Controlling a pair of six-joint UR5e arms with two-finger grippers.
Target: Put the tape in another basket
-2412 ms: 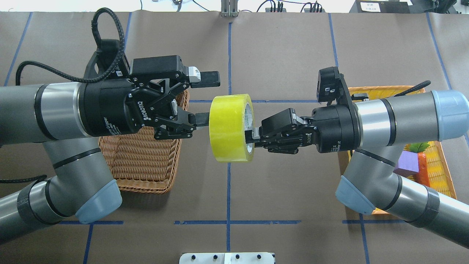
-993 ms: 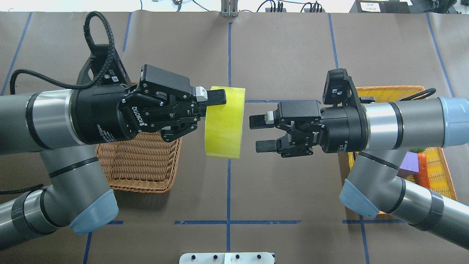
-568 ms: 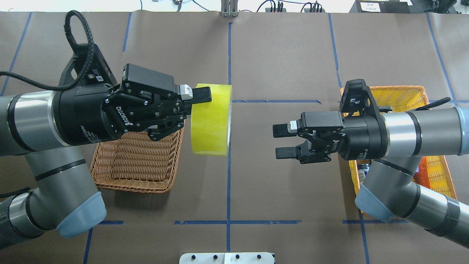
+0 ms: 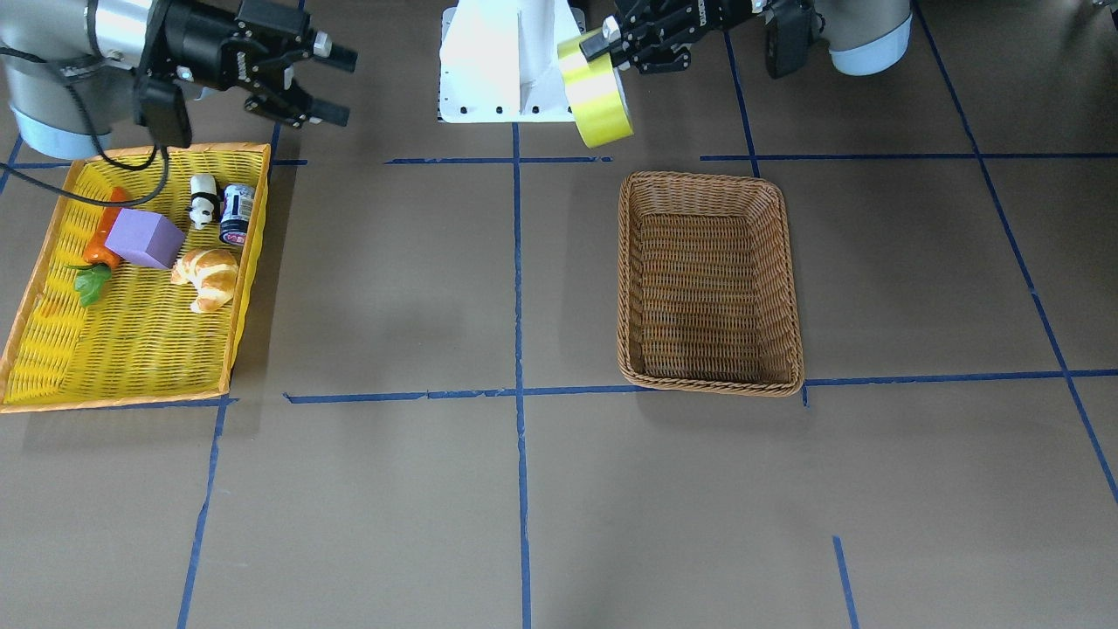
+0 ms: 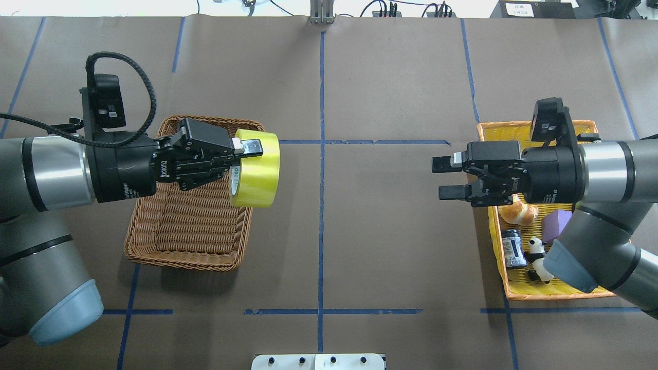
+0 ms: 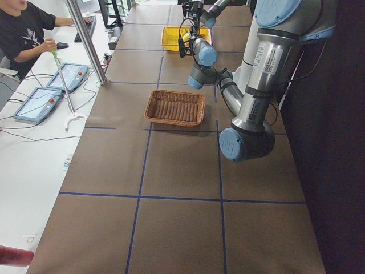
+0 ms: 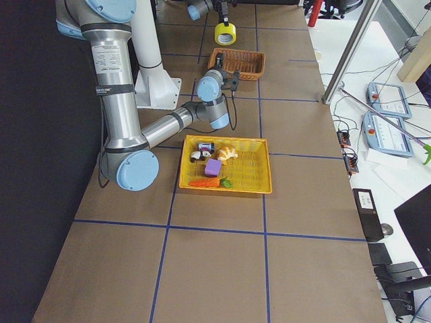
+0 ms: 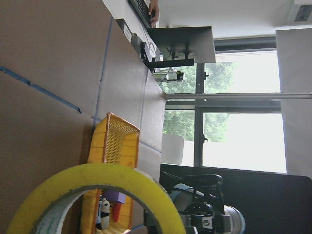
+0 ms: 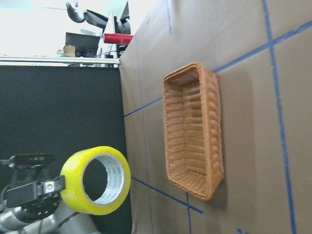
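Note:
The yellow tape hangs in the air, its rim clamped by my left gripper, which is shut on it. In the overhead view the roll sits over the right far corner of the brown wicker basket. The front view shows the tape held high by the left gripper, on the robot side of the basket. My right gripper is open and holds nothing, at the edge of the yellow basket. The right wrist view shows the tape and the wicker basket.
The yellow basket holds a croissant, a purple block, a carrot, a panda figure and a small can. The white robot base stands between the arms. An operator sits past the table's far side.
The tape passed from my right gripper to my left. The left arm carried it left, from the table's middle toward the wicker basket. The right gripper opened and drew back right.

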